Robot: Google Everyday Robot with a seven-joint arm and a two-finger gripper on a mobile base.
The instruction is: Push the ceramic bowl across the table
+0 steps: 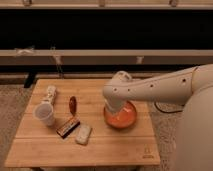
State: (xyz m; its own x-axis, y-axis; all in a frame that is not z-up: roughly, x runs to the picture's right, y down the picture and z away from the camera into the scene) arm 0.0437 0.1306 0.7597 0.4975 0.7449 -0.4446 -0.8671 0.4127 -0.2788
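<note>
The ceramic bowl (122, 118) is round, shallow and orange-red, and sits on the right half of the light-wood table (60, 150). My white arm comes in from the right. My gripper (112, 109) reaches down at the bowl's left rim, over its inside. The wrist covers the bowl's far left part. I cannot see whether the gripper touches the bowl.
A white plastic cup (45, 115) stands at the left. A white bottle-like thing (50, 93) lies behind it. A small dark red object (73, 105), a dark bar (67, 127) and a white packet (83, 133) lie mid-table. A dark logo (147, 152) marks the front right corner. A cable (165, 109) lies on the floor at right.
</note>
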